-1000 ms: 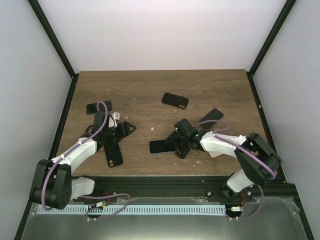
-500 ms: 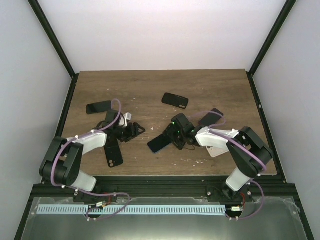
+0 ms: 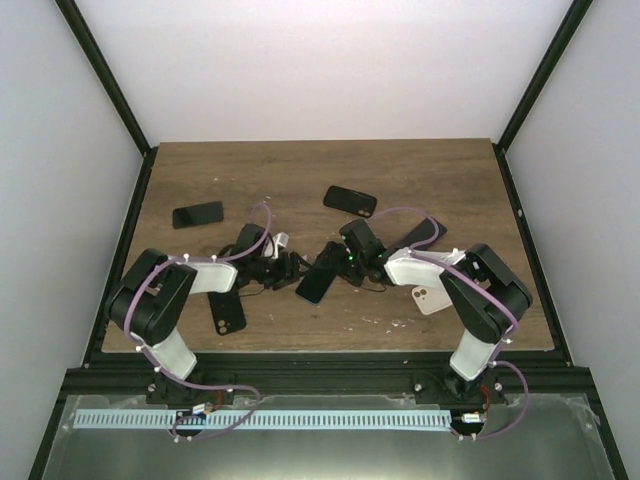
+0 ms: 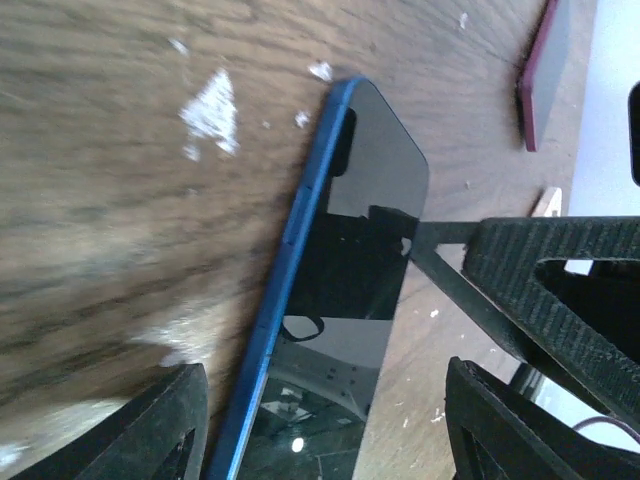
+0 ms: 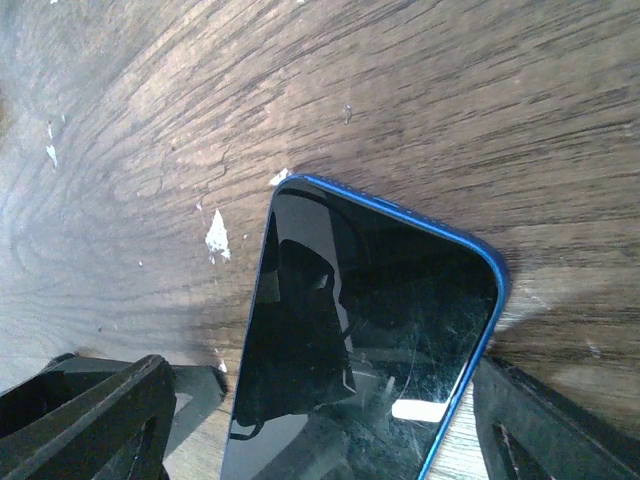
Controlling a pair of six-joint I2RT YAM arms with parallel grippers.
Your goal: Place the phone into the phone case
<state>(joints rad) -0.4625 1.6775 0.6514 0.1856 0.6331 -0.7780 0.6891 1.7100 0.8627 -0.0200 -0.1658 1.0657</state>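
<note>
Top view: the blue phone lies mid-table, closer to the near edge. Its long axis slants from near-left to far-right. It sits between the left claw and the right claw, both just beside it and neither clearly nearer. What I take for the phone case lies apart, toward the near-left corner. A second ago the phone lay almost parallel to the near edge and the left claw was out beside that case. The phone has since swung steeper, and the left arm has come to the centre.

Left wrist view: the phone runs lengthwise away from the claw, screen up, one end between the spread fingers. The claw is released, grasping nothing.

Right wrist view: the phone's other end lies between the spread fingers. One finger stands clear of its edge, so this claw looks released too.
</note>
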